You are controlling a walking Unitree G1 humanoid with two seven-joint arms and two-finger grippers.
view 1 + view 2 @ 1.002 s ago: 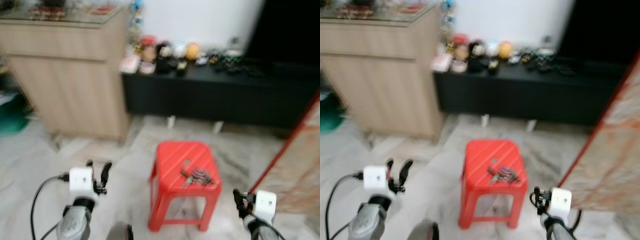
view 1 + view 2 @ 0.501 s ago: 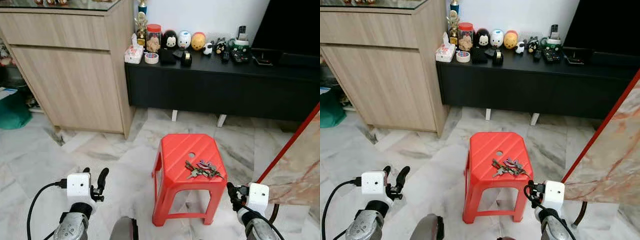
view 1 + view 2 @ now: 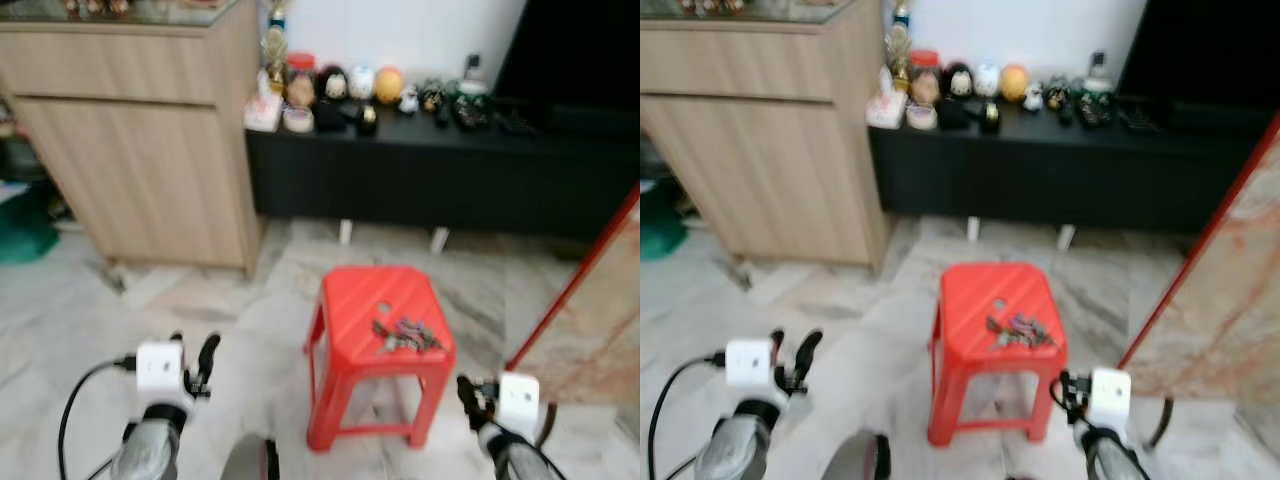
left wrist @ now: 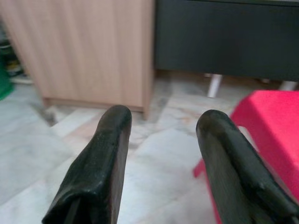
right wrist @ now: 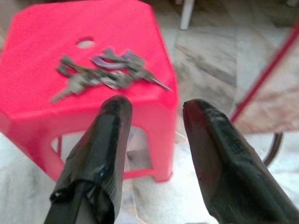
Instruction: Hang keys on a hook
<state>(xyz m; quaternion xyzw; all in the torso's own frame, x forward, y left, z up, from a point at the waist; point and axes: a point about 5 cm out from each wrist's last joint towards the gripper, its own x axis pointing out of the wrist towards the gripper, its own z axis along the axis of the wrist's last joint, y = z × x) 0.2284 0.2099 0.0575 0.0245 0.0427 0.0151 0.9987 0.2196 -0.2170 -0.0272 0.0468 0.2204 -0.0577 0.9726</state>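
Keys lie in a loose bunch on top of a red stool, toward its right side, just right of the small hole in the seat. Stool stands on pale marble floor, in the middle of the scene. Head views slightly blurred.

Right claw low at near right of the stool, fingers apart, nothing between them; keys sit just beyond its fingertips, not touching. Left claw low at near left, well apart from the stool, fingers apart and holding nothing.

Far side: long black cabinet with a row of small figurines and jars on its top surface. Wooden cabinet at far left. Red-edged marble panel leans at right.
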